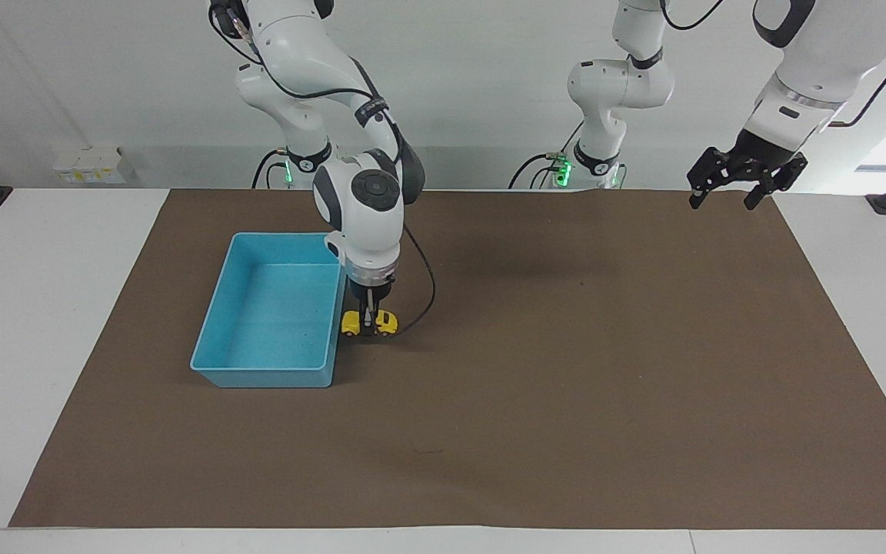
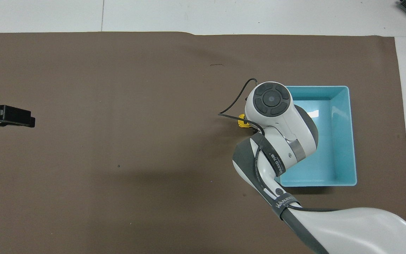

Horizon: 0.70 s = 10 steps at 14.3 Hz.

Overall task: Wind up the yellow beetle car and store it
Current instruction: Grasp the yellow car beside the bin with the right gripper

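The yellow beetle car (image 1: 368, 323) is clamped in my right gripper (image 1: 368, 322), which points straight down beside the long wall of the light blue bin (image 1: 262, 377), on the side toward the left arm's end. The car hangs just above the brown mat, outside the bin, with its shadow under it. In the overhead view only a yellow edge of the car (image 2: 241, 122) shows beside the right wrist, which hides the gripper. The bin (image 2: 353, 141) holds nothing. My left gripper (image 1: 729, 191) waits open and empty, raised over the mat's corner near its base; it also shows in the overhead view (image 2: 12, 117).
A brown mat (image 1: 566, 385) covers most of the white table. The right arm's black cable (image 1: 420, 300) loops down beside the car. A small white box (image 1: 89, 163) sits at the table's edge near the robots.
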Motion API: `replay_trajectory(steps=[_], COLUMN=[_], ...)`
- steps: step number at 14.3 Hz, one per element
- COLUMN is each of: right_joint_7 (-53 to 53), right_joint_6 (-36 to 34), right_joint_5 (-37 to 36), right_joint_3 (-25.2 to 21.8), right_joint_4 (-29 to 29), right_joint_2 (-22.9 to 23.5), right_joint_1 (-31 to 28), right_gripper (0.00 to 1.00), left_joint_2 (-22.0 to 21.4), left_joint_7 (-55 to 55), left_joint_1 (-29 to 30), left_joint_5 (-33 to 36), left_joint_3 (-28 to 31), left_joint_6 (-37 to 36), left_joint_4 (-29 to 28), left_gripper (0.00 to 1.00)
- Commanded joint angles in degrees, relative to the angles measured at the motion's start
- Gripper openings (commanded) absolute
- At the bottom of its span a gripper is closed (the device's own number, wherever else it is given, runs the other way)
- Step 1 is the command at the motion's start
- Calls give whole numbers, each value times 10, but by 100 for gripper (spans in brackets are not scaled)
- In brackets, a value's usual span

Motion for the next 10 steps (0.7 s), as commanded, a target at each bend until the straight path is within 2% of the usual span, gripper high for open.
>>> replay_trajectory(steps=[1, 5, 10], right_joint_7=[-39, -146, -348], right_joint_6=[-18, -41, -79], right_joint_5=[-10, 6, 24], right_joint_3=[10, 10, 10], right_joint_4=[-2, -2, -3], right_joint_2=[-33, -71, -102], right_joint_1=[-6, -11, -34], right_gripper=[0, 0, 0], left_joint_2=[-5, -5, -5], left_joint_7=[8, 6, 6], left_joint_1=[10, 9, 10], left_joint_5=[7, 8, 8], left_joint_3=[-3, -6, -6], left_joint_6=[0, 0, -1], left_joint_4=[11, 11, 8], left_gripper=[100, 100, 100])
